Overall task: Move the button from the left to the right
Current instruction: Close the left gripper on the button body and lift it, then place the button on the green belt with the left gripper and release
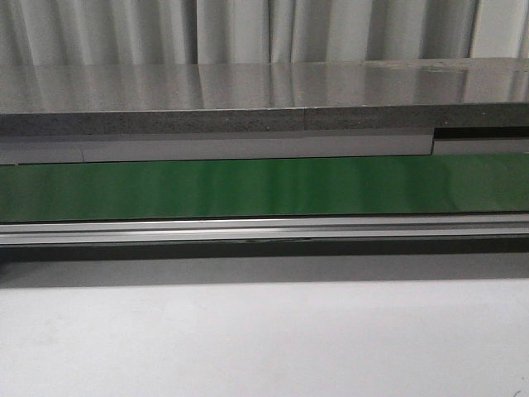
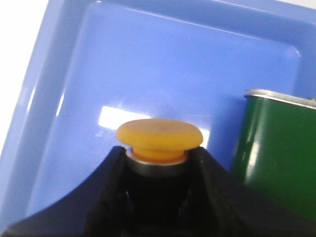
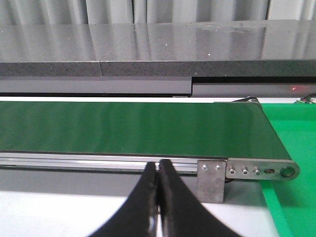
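In the left wrist view the button [image 2: 159, 136] shows its round yellow-orange cap and a metal ring; its black body sits between the black fingers [image 2: 109, 182]. My left gripper [image 2: 158, 160] is shut on it, over a blue tray [image 2: 64, 74]. In the right wrist view my right gripper [image 3: 158, 165] is shut and empty, its fingers pressed together in front of the green conveyor belt [image 3: 128, 128]. Neither gripper nor the button shows in the front view.
The green belt [image 1: 264, 186] runs across the front view with an aluminium rail [image 1: 264, 229] before it and a grey bench [image 1: 248, 87] behind. The belt's end [image 2: 279, 153] stands beside the blue tray. A green surface [image 3: 291, 143] lies past the belt's right end roller [image 3: 287, 171].
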